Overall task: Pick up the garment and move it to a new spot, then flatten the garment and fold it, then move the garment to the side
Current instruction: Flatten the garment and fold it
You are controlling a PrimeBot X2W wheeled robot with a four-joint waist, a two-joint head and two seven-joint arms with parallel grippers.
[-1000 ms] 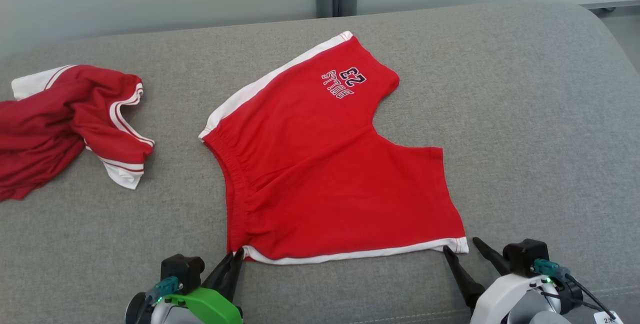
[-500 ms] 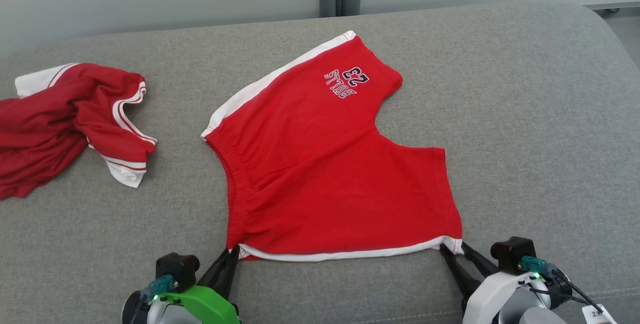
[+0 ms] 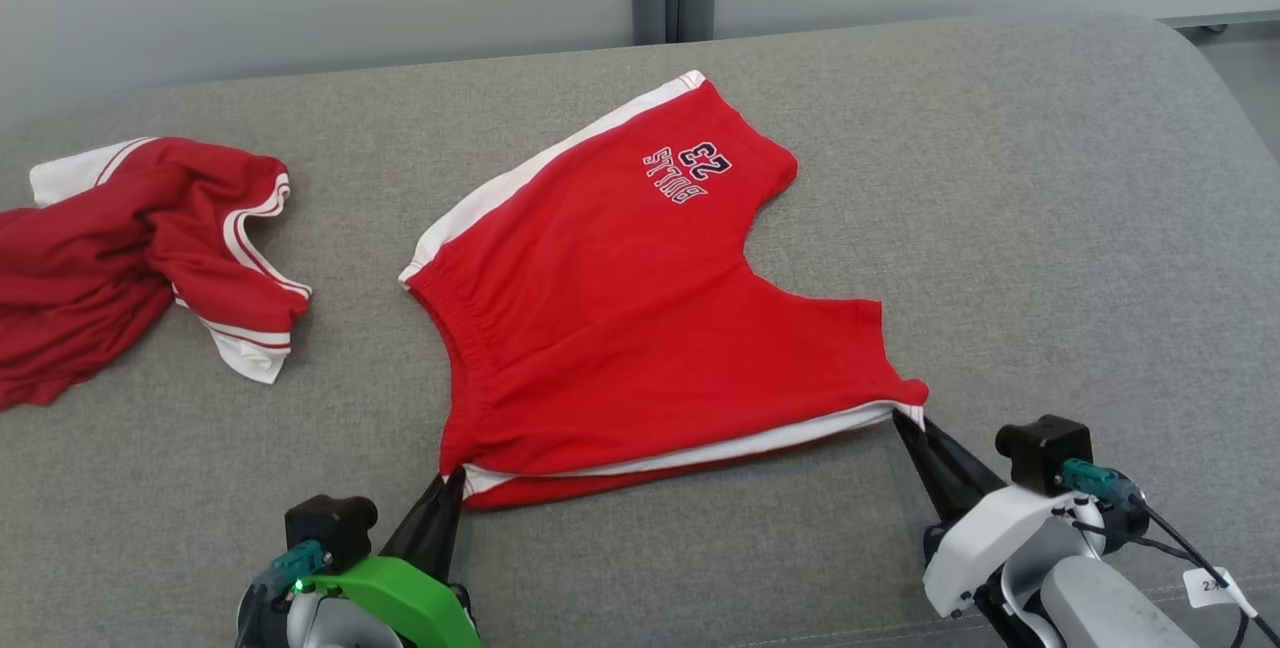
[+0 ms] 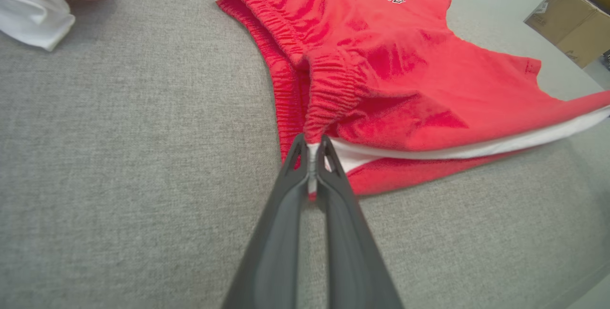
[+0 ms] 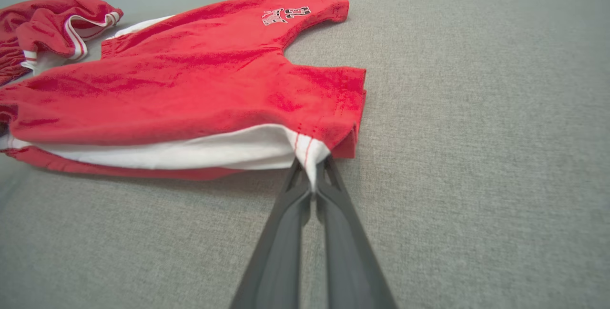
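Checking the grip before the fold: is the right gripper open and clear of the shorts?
No, the right gripper is shut on the white hem corner of the red shorts.

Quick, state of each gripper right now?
Left gripper: closed on the near waistband corner of the red shorts.
Right gripper: closed on the near leg-hem corner of the red shorts.

At lower left of the head view, left gripper (image 3: 450, 484) angled up and slightly right, fingers pressed together on the near left corner of the garment (image 3: 620, 328); green-shelled left wrist (image 3: 395, 603) at the bottom edge. At lower right, right gripper (image 3: 908, 420) slanting up-left, fingers pinched on the near right corner; white right wrist (image 3: 985, 538) behind it
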